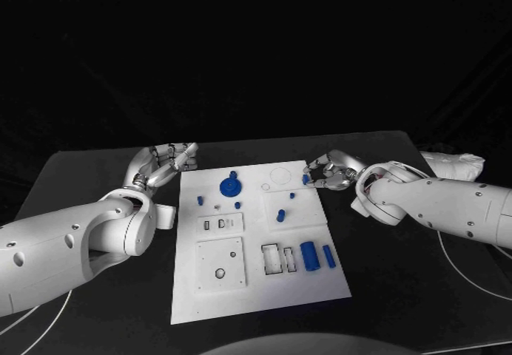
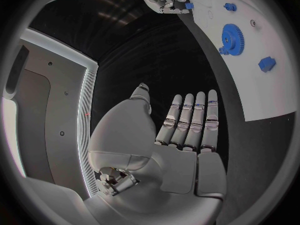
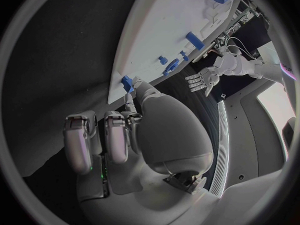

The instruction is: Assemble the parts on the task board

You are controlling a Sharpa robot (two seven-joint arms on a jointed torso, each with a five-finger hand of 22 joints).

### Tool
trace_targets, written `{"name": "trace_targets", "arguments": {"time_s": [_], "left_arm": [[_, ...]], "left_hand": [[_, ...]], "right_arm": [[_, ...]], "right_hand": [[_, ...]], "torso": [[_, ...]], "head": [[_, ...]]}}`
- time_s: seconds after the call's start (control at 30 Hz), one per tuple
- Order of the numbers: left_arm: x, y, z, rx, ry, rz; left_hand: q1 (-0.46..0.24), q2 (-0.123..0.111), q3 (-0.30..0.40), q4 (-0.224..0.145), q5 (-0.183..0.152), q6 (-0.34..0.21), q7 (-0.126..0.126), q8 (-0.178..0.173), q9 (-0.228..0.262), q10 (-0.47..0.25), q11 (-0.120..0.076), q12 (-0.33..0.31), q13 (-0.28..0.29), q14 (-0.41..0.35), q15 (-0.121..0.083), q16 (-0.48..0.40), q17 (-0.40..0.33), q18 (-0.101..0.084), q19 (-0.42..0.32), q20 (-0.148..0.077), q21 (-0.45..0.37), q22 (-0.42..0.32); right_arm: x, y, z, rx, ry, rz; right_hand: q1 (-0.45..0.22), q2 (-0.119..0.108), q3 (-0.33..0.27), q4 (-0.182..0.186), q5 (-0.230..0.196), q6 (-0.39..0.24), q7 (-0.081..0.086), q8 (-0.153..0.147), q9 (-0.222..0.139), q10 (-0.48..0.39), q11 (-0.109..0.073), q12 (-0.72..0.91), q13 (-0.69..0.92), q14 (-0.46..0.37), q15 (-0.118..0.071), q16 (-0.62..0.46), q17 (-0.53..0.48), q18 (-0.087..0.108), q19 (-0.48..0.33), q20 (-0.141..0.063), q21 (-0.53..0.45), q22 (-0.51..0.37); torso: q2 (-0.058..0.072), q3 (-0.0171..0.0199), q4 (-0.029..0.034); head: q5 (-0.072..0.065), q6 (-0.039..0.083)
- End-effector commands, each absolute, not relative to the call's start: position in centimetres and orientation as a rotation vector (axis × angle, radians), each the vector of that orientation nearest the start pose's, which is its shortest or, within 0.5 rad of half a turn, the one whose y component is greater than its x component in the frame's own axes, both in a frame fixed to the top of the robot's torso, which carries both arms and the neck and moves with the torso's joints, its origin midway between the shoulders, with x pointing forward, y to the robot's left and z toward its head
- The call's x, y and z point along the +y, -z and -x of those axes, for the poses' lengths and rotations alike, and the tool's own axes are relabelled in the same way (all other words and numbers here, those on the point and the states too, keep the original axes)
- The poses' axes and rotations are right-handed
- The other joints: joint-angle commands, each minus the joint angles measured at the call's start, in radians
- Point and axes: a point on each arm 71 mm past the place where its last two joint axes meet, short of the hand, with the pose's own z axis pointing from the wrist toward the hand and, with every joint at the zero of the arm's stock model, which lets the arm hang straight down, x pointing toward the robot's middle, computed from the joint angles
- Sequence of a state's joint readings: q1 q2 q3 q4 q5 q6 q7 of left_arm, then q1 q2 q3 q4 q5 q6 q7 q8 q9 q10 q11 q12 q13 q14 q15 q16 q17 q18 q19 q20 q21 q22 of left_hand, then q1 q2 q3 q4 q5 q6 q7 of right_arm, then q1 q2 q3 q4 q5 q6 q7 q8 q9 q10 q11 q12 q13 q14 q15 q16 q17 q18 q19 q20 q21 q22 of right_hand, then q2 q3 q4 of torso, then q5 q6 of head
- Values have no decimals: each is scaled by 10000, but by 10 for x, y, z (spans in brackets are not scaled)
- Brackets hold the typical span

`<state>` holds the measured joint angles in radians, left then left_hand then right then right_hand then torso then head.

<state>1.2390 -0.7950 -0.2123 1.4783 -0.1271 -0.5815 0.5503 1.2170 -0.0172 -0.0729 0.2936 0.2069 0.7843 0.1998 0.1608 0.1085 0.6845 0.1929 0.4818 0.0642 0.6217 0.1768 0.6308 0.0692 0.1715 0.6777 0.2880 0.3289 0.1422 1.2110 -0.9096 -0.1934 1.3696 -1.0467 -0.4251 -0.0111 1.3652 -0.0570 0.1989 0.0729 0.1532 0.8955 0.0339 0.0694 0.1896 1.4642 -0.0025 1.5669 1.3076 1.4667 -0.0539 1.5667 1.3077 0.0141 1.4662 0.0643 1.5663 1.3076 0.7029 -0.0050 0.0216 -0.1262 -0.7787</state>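
Two loose blue blocks [image 1: 318, 255] lying near the board [image 1: 256, 296] front, gear [image 1: 229, 185] seated, assembly looking early: right hand [image 1: 333, 174] pinching a small part [image 1: 306, 178] at the board's edge, left hand [image 1: 162, 166] hovering, fingers straight, empty.

right hand [image 1: 328, 174] pinches blue part [image 1: 306, 179] | left hand [image 1: 163, 164] spread, empty

Blue parts [image 1: 311, 256] lie on the white task board [image 1: 256, 296], on a black table [image 1: 405, 281], between silver hands.
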Motion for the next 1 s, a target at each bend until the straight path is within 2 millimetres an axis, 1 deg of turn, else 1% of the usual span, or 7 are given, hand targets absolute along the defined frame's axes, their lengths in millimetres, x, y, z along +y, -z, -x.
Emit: {"name": "trace_targets", "arguments": {"time_s": [0.03, 0.43, 0.57, 0.7, 0.8, 0.9, 1.0], "left_arm": [[210, 207, -484, 13280, 13106, 8691], [210, 207, -483, 13310, 13142, 8698], [210, 207, -483, 13318, 13155, 8703], [210, 207, -482, 13328, 13172, 8706], [210, 207, -482, 13330, 13173, 8710], [210, 207, -482, 13328, 13166, 8714], [210, 207, -482, 13327, 13165, 8711]], "left_hand": [[43, 93, -30, -11, 53, -71, 351, 12, 10, 55, 20, -46, -4, -37, -2, -38, 6, 69, -53, -7, -29, -10], [43, 93, -30, -11, 53, -71, 351, 12, 10, 55, 20, -46, -4, -37, -2, -38, 6, 69, -53, -7, -29, -10], [61, 121, -40, -12, 58, -90, 355, 7, 8, 49, 23, -66, -5, -44, 1, -48, 6, 67, -62, -5, -34, -19], [61, 121, -40, -12, 58, -90, 355, 7, 8, 49, 23, -66, -5, -44, 1, -48, 6, 67, -62, -5, -34, -19], [61, 121, -40, -12, 58, -90, 355, 7, 8, 49, 23, -66, -5, -44, 1, -48, 6, 67, -62, -5, -34, -19], [61, 121, -40, -12, 58, -90, 355, 7, 8, 49, 23, -66, -5, -44, 1, -48, 6, 67, -62, -5, -34, -19], [64, 124, -43, -13, 59, -92, 356, 6, 8, 48, 24, -70, -6, -45, 1, -50, 6, 67, -64, -5, -34, -21]], "right_arm": [[-292, 239, -490, 17850, -5855, -2652], [-288, 241, -493, 17997, -5688, -2636], [-287, 242, -494, 17997, -5630, -2649], [-287, 242, -495, 17979, -5586, -2677], [-286, 242, -495, 17992, -5582, -2683], [-285, 242, -495, 17994, -5582, -2685], [-284, 242, -495, 17971, -5589, -2679]], "right_hand": [[142, 14, 14, -59, 85, 149, 2, 62, -16, 1066, -90, 39, 2632, 1041, -72, 41, 2631, -141, 1046, -102, 45, 2632], [234, 106, 51, -80, 205, 414, 67, 121, -34, 1066, -108, 39, 2632, 1041, -95, 41, 2631, -141, 1046, -128, 45, 2632], [233, 109, 51, -78, 209, 418, 70, 120, -36, 1066, -108, 39, 2632, 1041, -96, 41, 2631, -141, 1046, -128, 45, 2632], [231, 133, 56, -67, 233, 447, 86, 119, -44, 1066, -109, 39, 2632, 1041, -99, 41, 2631, -141, 1046, -132, 45, 2632], [232, 163, 65, -58, 245, 486, 101, 124, -49, 1066, -109, 39, 2632, 1041, -102, 41, 2631, -141, 1046, -135, 45, 2632], [230, 190, 66, -47, 244, 573, 121, 145, -52, 1066, -107, 39, 2632, 1041, -105, 41, 2631, -141, 1046, -140, 45, 2632], [233, 259, 64, -25, 219, 885, 164, 240, -40, 1066, -96, 39, 2632, 1041, -108, 41, 2631, -141, 1046, -148, 45, 2632]], "torso": [[1, -3, 8], [1, -9, 4], [-6, -11, -14], [7, -5, 21], [10, -5, 11], [6, -5, 1], [4, -6, 4]], "head": [[4, -12], [1, -8], [26, 4], [51, 16], [103, 14], [138, -3], [130, -26]]}}
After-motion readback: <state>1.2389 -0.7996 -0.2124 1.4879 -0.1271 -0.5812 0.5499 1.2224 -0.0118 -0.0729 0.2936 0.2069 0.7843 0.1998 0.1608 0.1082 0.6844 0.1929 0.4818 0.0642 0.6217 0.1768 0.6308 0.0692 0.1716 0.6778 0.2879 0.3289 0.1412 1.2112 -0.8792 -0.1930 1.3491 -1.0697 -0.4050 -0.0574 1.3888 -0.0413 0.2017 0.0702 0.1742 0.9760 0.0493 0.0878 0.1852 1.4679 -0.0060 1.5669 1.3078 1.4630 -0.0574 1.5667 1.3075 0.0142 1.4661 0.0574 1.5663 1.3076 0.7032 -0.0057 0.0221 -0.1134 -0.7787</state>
